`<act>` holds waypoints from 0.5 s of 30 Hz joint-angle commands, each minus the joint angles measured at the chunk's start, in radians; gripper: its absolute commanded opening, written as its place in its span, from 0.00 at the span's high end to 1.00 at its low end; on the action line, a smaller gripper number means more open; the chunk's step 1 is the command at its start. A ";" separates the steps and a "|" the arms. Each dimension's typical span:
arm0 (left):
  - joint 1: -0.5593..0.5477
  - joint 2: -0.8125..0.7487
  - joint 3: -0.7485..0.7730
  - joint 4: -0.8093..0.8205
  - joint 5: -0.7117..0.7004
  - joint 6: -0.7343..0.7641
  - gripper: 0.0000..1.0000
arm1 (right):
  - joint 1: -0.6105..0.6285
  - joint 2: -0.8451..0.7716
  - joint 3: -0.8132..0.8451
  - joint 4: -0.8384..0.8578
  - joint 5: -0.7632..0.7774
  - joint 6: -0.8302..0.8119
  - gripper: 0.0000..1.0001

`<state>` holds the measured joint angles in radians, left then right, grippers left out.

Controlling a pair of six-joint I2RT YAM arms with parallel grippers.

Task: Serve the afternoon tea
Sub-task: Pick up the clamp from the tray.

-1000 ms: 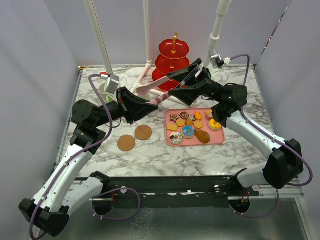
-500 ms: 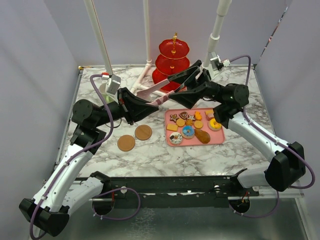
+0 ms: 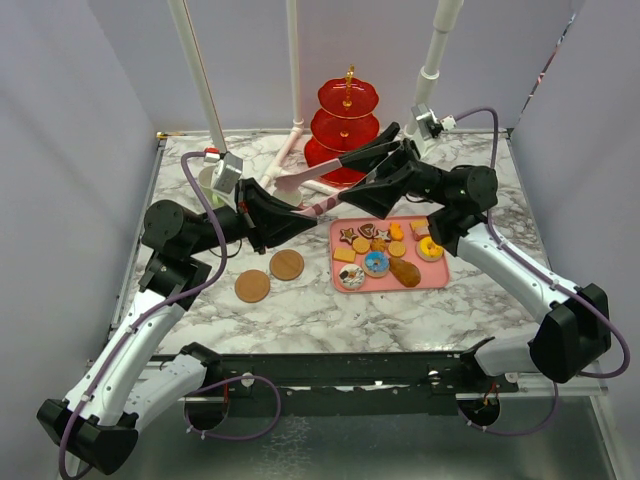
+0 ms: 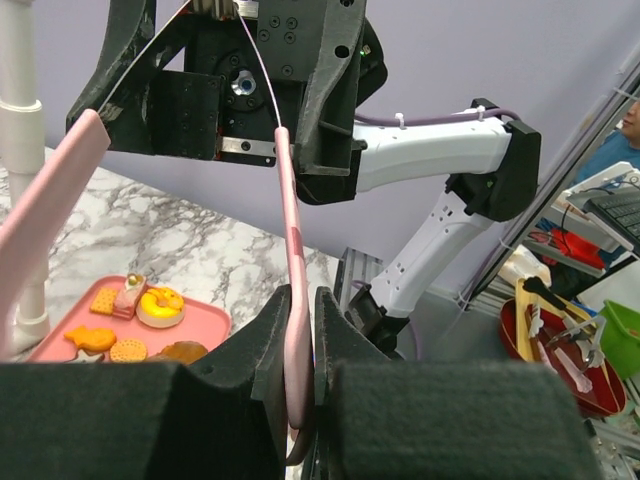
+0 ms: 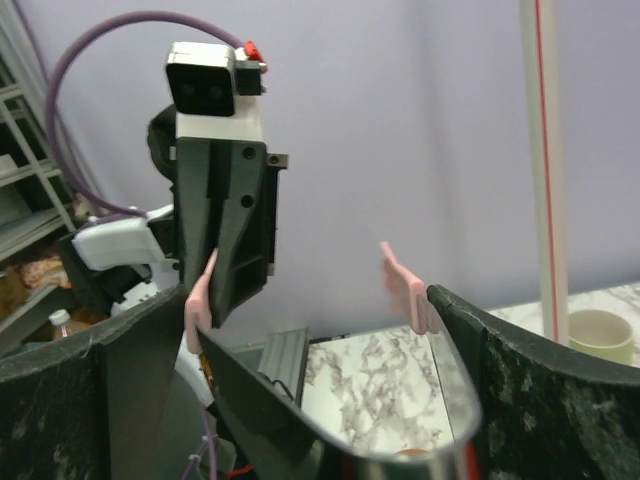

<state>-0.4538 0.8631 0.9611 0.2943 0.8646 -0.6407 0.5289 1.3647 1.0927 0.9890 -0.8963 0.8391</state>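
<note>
Pink tongs (image 3: pixel 297 180) hang in the air between the two arms, in front of the red three-tier stand (image 3: pixel 347 125). My left gripper (image 3: pixel 300 212) is shut on the end of one tong arm (image 4: pixel 290 230), which is pinched between its black pads. My right gripper (image 3: pixel 365 165) stands wide open around the tongs' hinge end. The two pink arms lie along the inner faces of its fingers (image 5: pixel 470 330). Cookies and pastries fill a pink tray (image 3: pixel 440 281). Two brown coasters (image 3: pixel 287 264) (image 3: pixel 252 286) lie left of the tray. A pale green mug (image 5: pixel 600 335) stands at the back left.
White poles (image 3: pixel 196 70) (image 3: pixel 432 60) rise at the back of the marble table (image 3: pixel 320 310). Grey walls close in the left and right sides. The stand sits right behind the crossed grippers.
The right gripper has barely moved. The left gripper keeps its hold and has barely moved.
</note>
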 commanded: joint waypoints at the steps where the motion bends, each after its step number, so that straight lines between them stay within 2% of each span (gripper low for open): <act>1: -0.009 -0.010 0.031 0.056 0.022 0.035 1.00 | 0.027 -0.013 0.023 -0.142 -0.024 -0.057 0.00; 4: -0.012 -0.012 0.025 0.056 0.021 0.032 1.00 | 0.026 -0.019 0.042 -0.192 0.005 -0.100 0.00; 11: -0.014 -0.007 0.023 0.057 0.012 0.024 1.00 | 0.026 -0.032 0.035 -0.172 0.025 -0.106 0.00; 15: -0.014 -0.004 0.016 0.052 0.012 0.037 1.00 | 0.026 -0.035 0.022 -0.132 -0.002 -0.090 0.06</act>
<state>-0.4530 0.8623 0.9611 0.2905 0.8631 -0.6285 0.5312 1.3384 1.1164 0.8707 -0.8608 0.7475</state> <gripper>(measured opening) 0.118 0.970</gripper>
